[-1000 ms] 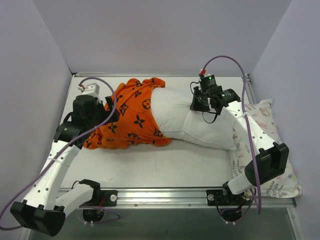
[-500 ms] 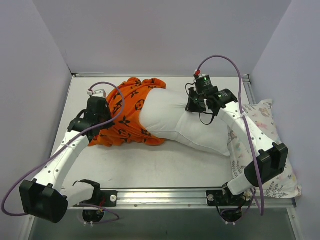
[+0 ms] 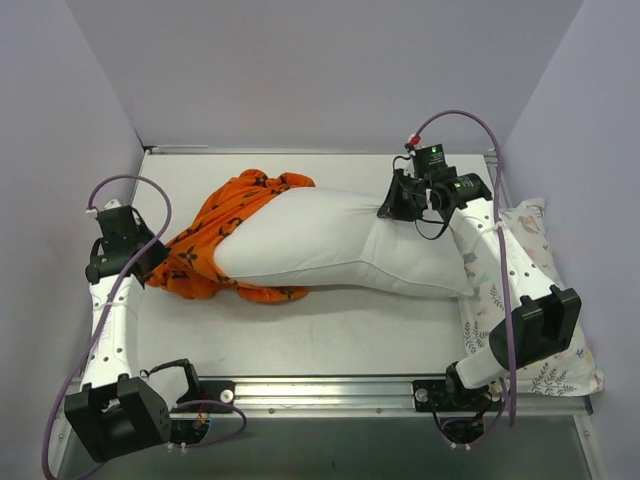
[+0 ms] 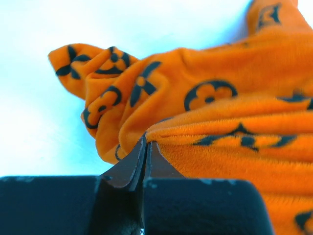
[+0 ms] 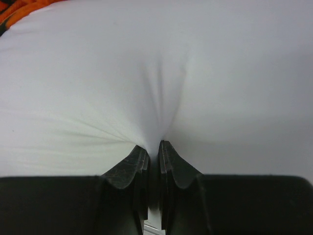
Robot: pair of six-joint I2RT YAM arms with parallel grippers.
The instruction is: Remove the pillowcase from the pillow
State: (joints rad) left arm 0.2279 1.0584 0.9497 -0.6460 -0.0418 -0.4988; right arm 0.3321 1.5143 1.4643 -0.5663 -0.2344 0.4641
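Observation:
The orange pillowcase point(image 3: 210, 235) with black motifs lies bunched over the left end of the white pillow point(image 3: 330, 240), which stretches across the table. My left gripper point(image 3: 155, 262) is at the far left, shut on a fold of the pillowcase point(image 4: 220, 107); in the left wrist view the closed jaws point(image 4: 145, 144) meet the orange cloth at their tips. At the pillow's right end my right gripper point(image 3: 392, 205) is shut on a pinch of pillow point(image 5: 146, 63) fabric that puckers between the fingers point(image 5: 152, 147). A sliver of pillowcase point(image 5: 14, 7) shows in the right wrist view's top left corner.
A smaller floral-print pillow point(image 3: 520, 260) lies along the right edge under the right arm. Grey walls close in the table point(image 3: 320, 330) on the left, back and right. A metal rail point(image 3: 320, 385) runs along the near edge.
The left gripper shut on the pillowcase and pulled it left toward the wall, sliding it along the pillow and baring more white. The right gripper kept its pinch on the pillow.

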